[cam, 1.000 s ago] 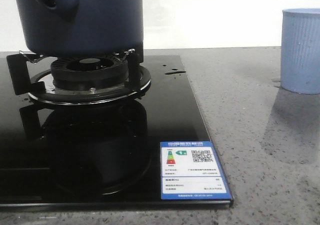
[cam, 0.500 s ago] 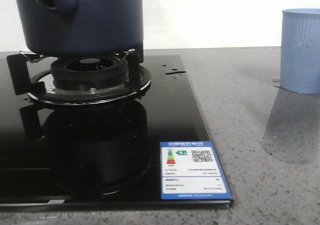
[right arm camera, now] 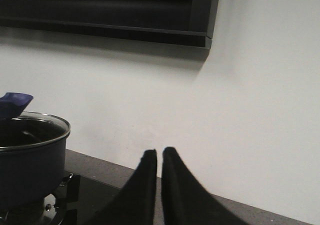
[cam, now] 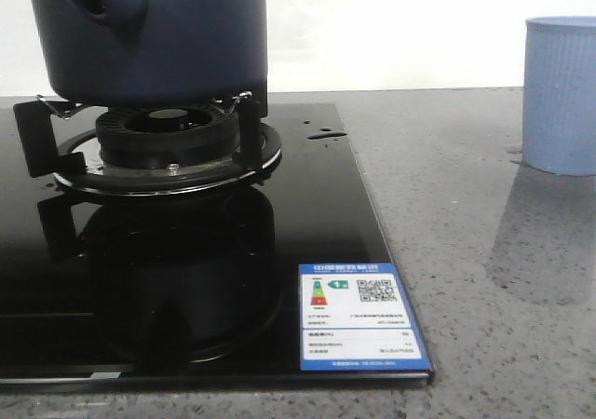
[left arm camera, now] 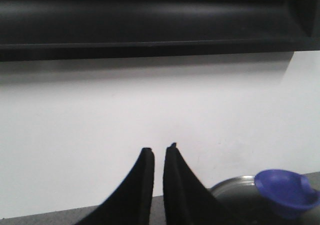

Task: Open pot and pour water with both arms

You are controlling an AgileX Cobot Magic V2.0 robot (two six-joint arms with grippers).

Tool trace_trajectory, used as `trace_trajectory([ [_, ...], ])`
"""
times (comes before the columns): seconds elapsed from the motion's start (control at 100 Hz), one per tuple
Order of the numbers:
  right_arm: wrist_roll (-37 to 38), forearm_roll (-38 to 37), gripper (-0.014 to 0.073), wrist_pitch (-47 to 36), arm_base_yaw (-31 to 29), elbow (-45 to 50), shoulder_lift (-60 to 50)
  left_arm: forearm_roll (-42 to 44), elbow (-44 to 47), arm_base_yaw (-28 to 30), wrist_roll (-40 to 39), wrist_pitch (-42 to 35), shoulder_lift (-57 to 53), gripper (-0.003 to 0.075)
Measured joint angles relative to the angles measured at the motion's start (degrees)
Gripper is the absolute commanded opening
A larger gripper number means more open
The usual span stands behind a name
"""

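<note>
The pot [cam: 154,33] sits lidded on the stove burner [cam: 168,140], and with the left end effector [left arm camera: 158,152] and right end effector [right arm camera: 159,155] both nearly closed, empty and raised, the left should open wide before descending squarely over the lid knob [left arm camera: 285,192].

Pot [cam: 158,37] cropped by the front view's top edge (rim unseen); cup [cam: 560,93] clipped at right; sticker [cam: 361,317] print unreadable.
</note>
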Motion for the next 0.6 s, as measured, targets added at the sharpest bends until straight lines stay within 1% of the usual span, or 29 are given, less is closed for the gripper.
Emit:
trace_trajectory([
  [0.12, 0.0, 0.0, -0.0062, 0.9, 0.0, 0.4, -1.5, 0.0, 6.1, 0.0, 0.1, -1.2, -5.4, -0.0016],
  [0.25, 0.0, 0.0, -0.0062, 1.3, 0.0, 4.1, -5.9, -0.6, 14.6, 0.0, 0.1, -4.7, -13.7, -0.0016],
  [0.42, 0.0, 0.0, -0.0062, 6.9, 0.0, 11.2, -14.6, -2.9, 24.4, 0.0, 0.1, -6.1, -26.1, -0.0016],
  [0.6, 0.0, 0.0, -0.0062, 11.9, 0.0, 15.6, -21.6, -3.2, 29.5, 0.0, 0.1, -6.3, -34.6, -0.0016],
])
